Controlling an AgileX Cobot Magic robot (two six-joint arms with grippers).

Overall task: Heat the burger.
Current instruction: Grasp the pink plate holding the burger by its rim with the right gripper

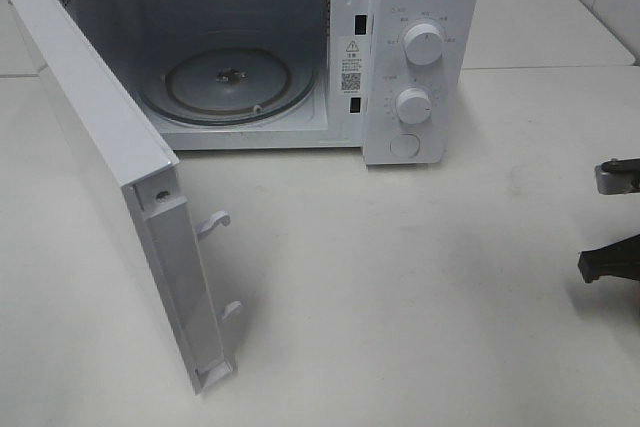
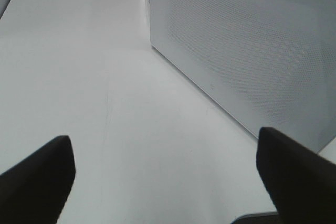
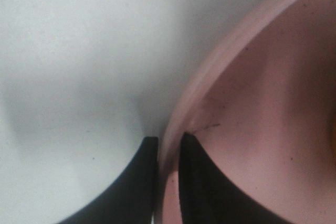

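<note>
Two steps look done and the rest is outstanding. The microwave (image 1: pixel 400 47) stands at the far side of the tabletop (image 1: pixel 400 277), its door (image 1: pixel 90 117) swung fully open toward the near left. The glass turntable (image 1: pixel 230 82) inside is bare. At the right edge of the scene, the right gripper (image 3: pixel 168 145) is clamped on the rim of the pink plate (image 3: pixel 210 72), one finger outside the rim and one inside. The left gripper (image 2: pixel 163 137) hangs wide open, holding nothing, just beside the door's perforated panel. Only an edge of the burger is visible, at the right edge of the right wrist view; it sits on the plate, mostly out of frame. Assessment: early stage. Loading the turntable, closing the door and setting the dials (image 1: pixel 424 44) remain.
</note>
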